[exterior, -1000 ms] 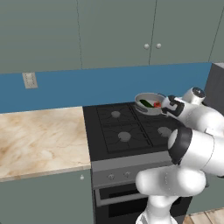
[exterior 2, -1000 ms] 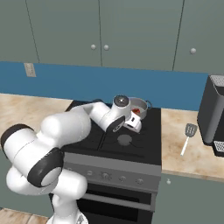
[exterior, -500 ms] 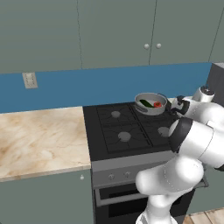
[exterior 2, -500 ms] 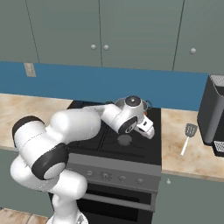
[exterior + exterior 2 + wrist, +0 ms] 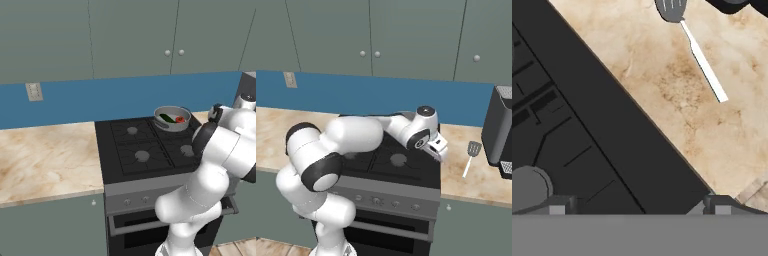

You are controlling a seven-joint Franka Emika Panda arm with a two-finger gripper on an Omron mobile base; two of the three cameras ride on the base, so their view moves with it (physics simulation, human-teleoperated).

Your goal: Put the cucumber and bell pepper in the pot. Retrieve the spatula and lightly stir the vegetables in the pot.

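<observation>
The end effector (image 5: 439,148) hangs over the right-hand edge of the stove (image 5: 401,165), its fingers spread as wide as they go and holding nothing. In the hand view its two dark fingertips (image 5: 559,205) stand far apart at the bottom, one over the black stove top (image 5: 572,125) and the other near the seam where the stove meets the marbled surface (image 5: 677,85).

The spatula (image 5: 470,156) lies flat on that surface to the right of the stove, well apart from the end effector, with its dark slotted blade pointing toward the back wall and its pale thin handle toward the front edge. The hand view shows it (image 5: 699,62) running on a slant across the upper part of the picture, blade at the top edge, handle end free on the stone.

The pot (image 5: 171,118) sits on the back right burner of the stove. Inside it lie the cucumber (image 5: 166,119), dark green and on a slant, and the bell pepper (image 5: 180,120), red, just beside it toward the right wall of the pot.

The left base view gives the open look into the pot, while the arm's white elbow covers the right end of the stove. The right base view gives the spatula, a dark appliance (image 5: 500,132) standing at the far right of the surface just beyond it, and the arm stretched across the stove. The hand view adds a round burner cap (image 5: 529,187) at its lower left.
</observation>
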